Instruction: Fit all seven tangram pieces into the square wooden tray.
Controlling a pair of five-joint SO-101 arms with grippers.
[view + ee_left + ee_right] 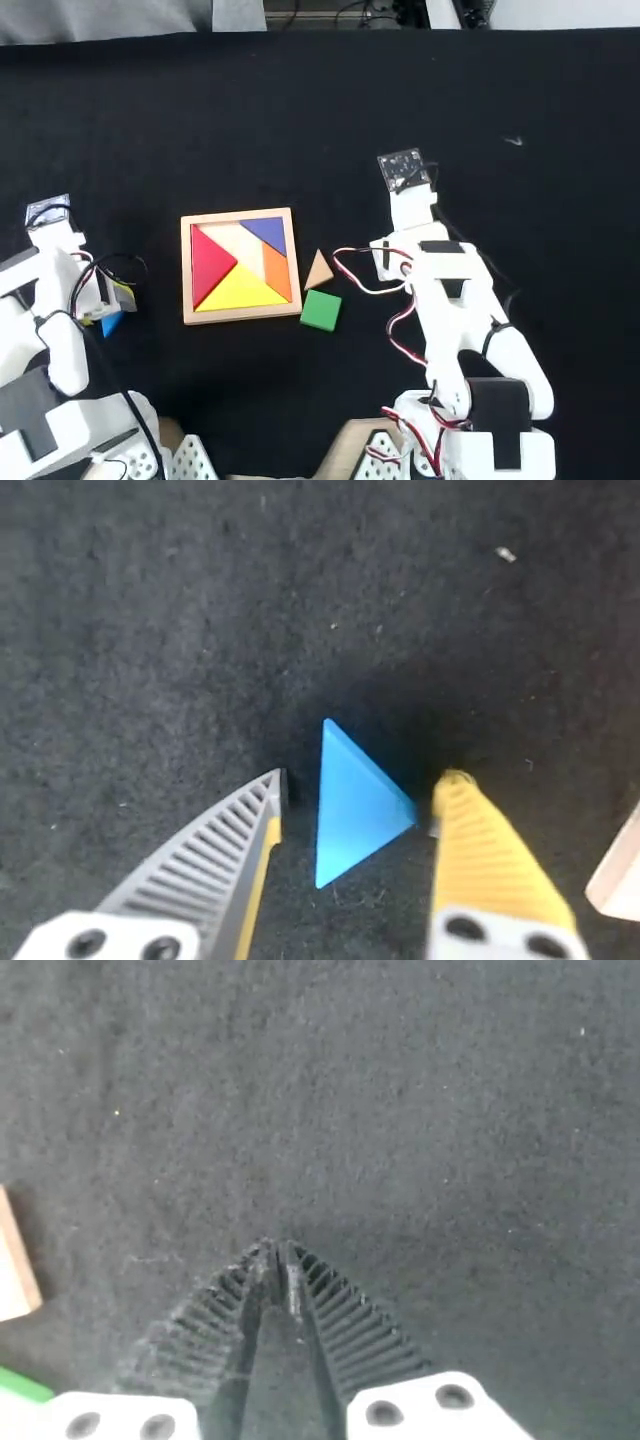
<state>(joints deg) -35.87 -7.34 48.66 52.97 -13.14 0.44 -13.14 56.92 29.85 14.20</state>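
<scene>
**Inspector:** Step in hand?

**Assessor:** Pickup of the blue triangle (355, 805), well apart from the tray (240, 213). The left gripper (362, 780) straddles it, spread; next it must close. The right gripper (275, 1260) is pressed together, empty.

**Inspector:** Tray contents?

**Assessor:** 4 pieces (245, 290) seated. The tan triangle (318, 270) and green square (320, 310) lie just beside it.

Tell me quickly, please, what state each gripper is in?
Left gripper: open, straddling the blue triangle.
Right gripper: closed, empty.
</scene>
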